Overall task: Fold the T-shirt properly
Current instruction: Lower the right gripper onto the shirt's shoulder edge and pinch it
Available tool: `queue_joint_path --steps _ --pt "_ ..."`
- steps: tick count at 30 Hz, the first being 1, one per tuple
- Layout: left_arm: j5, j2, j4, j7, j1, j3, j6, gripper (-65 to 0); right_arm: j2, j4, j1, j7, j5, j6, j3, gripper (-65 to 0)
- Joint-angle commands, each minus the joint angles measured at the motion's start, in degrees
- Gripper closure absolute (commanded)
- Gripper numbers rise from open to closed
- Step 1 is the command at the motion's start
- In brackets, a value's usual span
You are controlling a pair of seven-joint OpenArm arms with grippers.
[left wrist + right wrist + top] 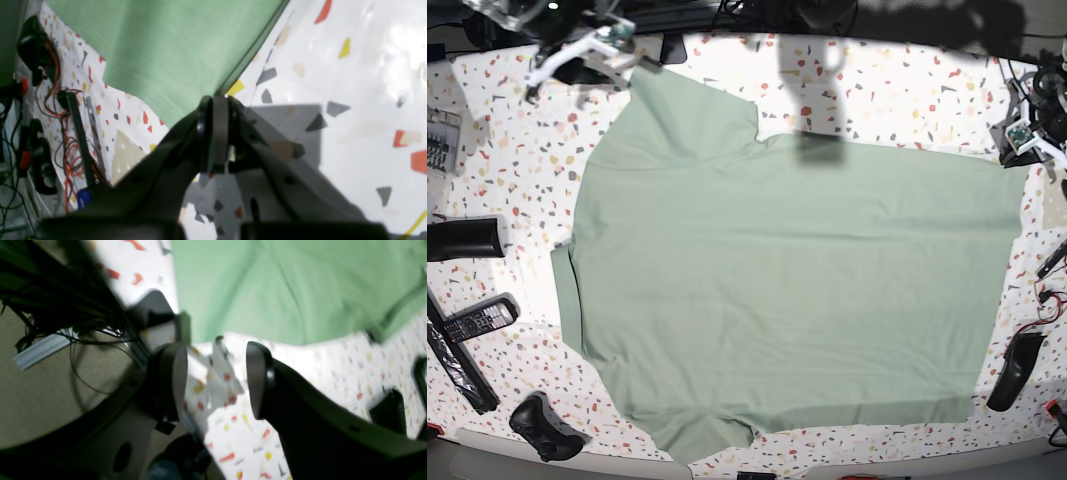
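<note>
Left gripper (213, 100) is pinched shut on the T-shirt (787, 280) hem at the bench's far corner; right gripper (217, 380) gapes empty; I judge the cloth light, limp, best gripped by corners

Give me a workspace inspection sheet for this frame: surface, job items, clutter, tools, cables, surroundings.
Surface: white speckled terrazzo-pattern tabletop, glossy.
Job's things: large pale sage-green soft cloth T-shirt spread flat, not yet folded; one sleeve toward the far edge, one toward the near edge.
Clutter: black remote control, black game controller, black cylinder, all beside the shirt.
Grippers: left tool shut on a corner of the T-shirt's edge; right tool open, just off the cloth, holding nothing.
Cables: red and black wires at the table edge beside the left tool.
Surroundings: beige floor beyond the table edge.
</note>
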Motion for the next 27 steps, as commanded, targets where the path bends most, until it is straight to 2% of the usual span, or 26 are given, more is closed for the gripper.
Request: queue_joint_path --steps 1,6,13,22,24,27 --pt "0.2 -0.7 0.3 0.3 -0.1 -0.3 -0.3 0.0 0.6 -0.1 1.2 -0.5 -0.5 -1.6 -1.1 -28.2" --pt "0.2 0.3 0.3 0.3 -0.1 -0.3 -0.3 0.0 0.6 -5.2 8.2 -4.5 -1.6 -2.8 -8.0 -28.2" --pt "0.2 0.3 0.3 0.3 -0.1 -0.3 -0.3 0.0 0.6 -11.1 13.7 -4.6 -1.3 -2.9 -13.4 -28.2" --pt "0.2 0.3 0.3 0.3 -0.1 -0.3 -0.3 0.0 0.6 -16.5 14.5 -4.6 -1.3 -2.9 -14.8 -27.9" --pt "0.2 0.3 0.3 0.3 -0.1 -0.3 -0.3 0.0 0.6 -16.5 14.5 -4.6 -1.3 -2.9 -14.8 -25.3" --pt "0.2 0.3 0.3 0.3 -0.1 -0.3 -0.3 0.0 0.6 -16.5 14.5 -4.6 -1.3 -2.9 -14.8 -17.8"
